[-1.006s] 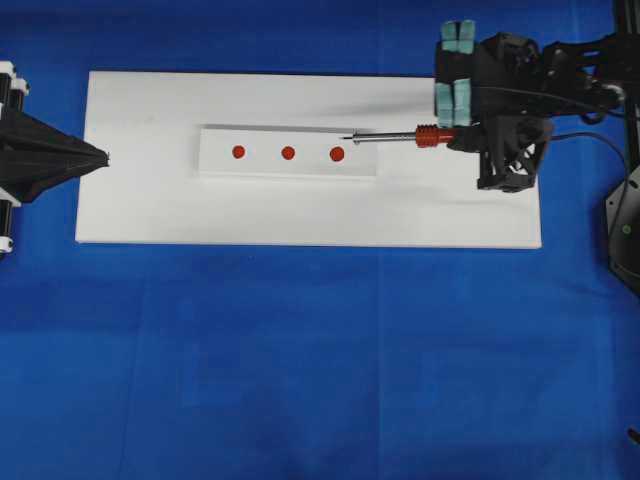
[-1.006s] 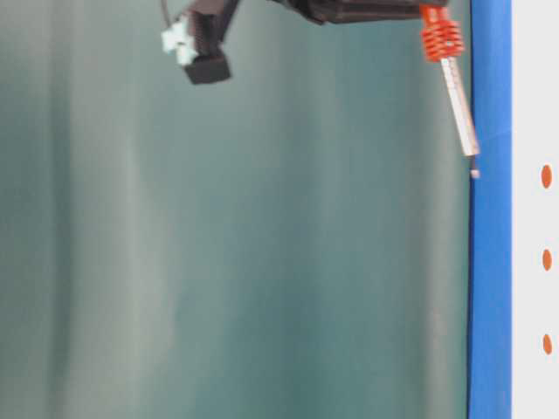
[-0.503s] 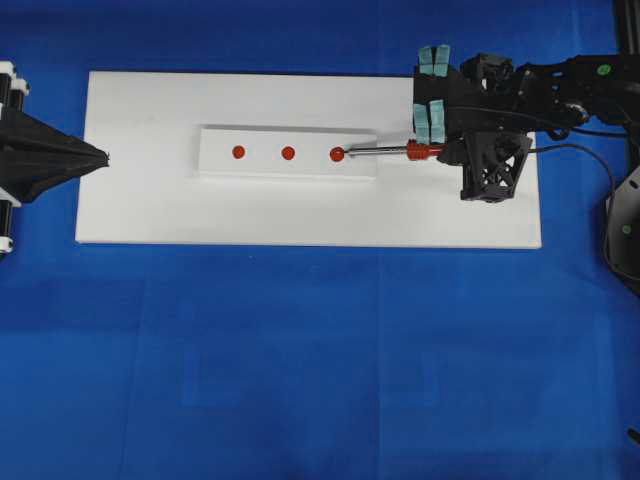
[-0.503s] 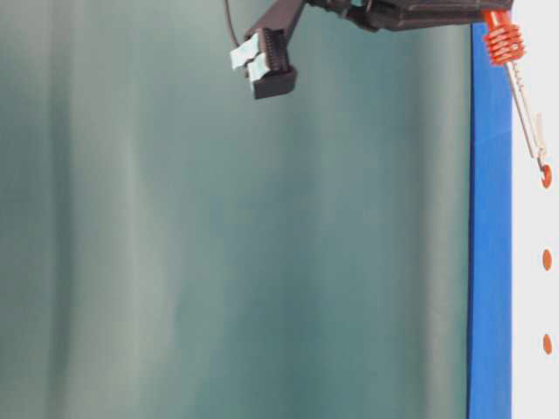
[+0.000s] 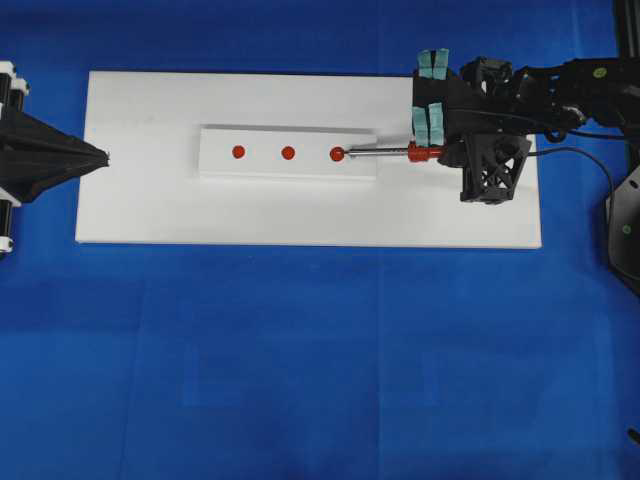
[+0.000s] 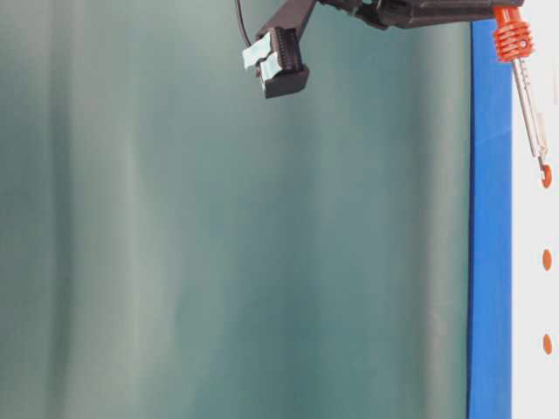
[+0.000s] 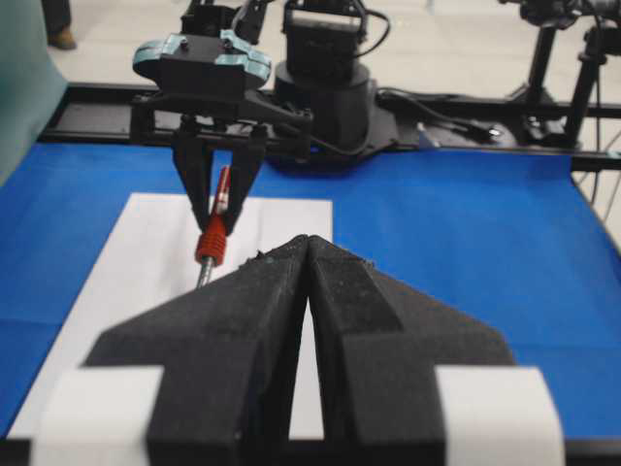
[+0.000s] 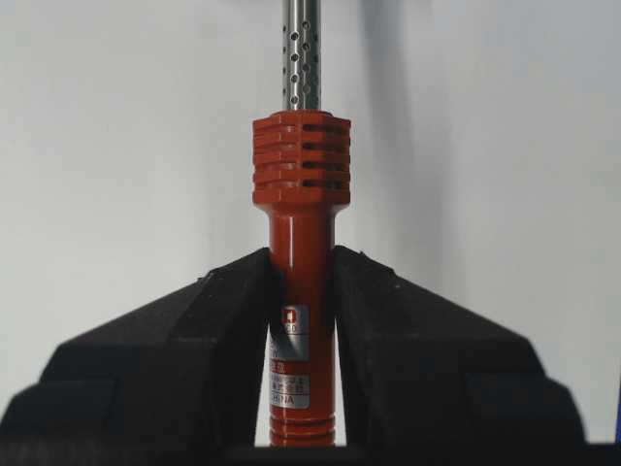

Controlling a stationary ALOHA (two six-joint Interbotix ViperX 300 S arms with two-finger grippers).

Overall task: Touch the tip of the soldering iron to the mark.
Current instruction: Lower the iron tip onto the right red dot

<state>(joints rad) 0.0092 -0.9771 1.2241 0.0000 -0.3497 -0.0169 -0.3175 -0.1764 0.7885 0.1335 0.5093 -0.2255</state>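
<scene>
My right gripper [image 5: 447, 152] is shut on the red-orange handle of the soldering iron [image 5: 385, 153], which lies nearly level and points left. Its jaws [image 8: 301, 260] clamp the handle [image 8: 302, 194] from both sides. The iron's tip rests at the right-hand red dot [image 5: 337, 154] of three on the raised white strip [image 5: 262, 166]. The middle dot lies bare to the left of the tip. In the table-level view the tip meets the nearest dot [image 6: 546, 177], which is the mark. My left gripper [image 5: 104, 157] is shut and empty at the board's left edge.
The strip sits on a white board [image 5: 150, 210] over blue cloth [image 5: 320, 350]. The iron's black cord [image 5: 592, 158] loops off to the right toward a black base [image 5: 624, 232]. Teal-padded parts of the right arm [image 5: 432, 95] stand above the board's far right.
The right gripper moved down with the iron, bringing the tip from above the strip onto the right-hand dot. Over the last half second it barely shifted. The left gripper stayed still.
</scene>
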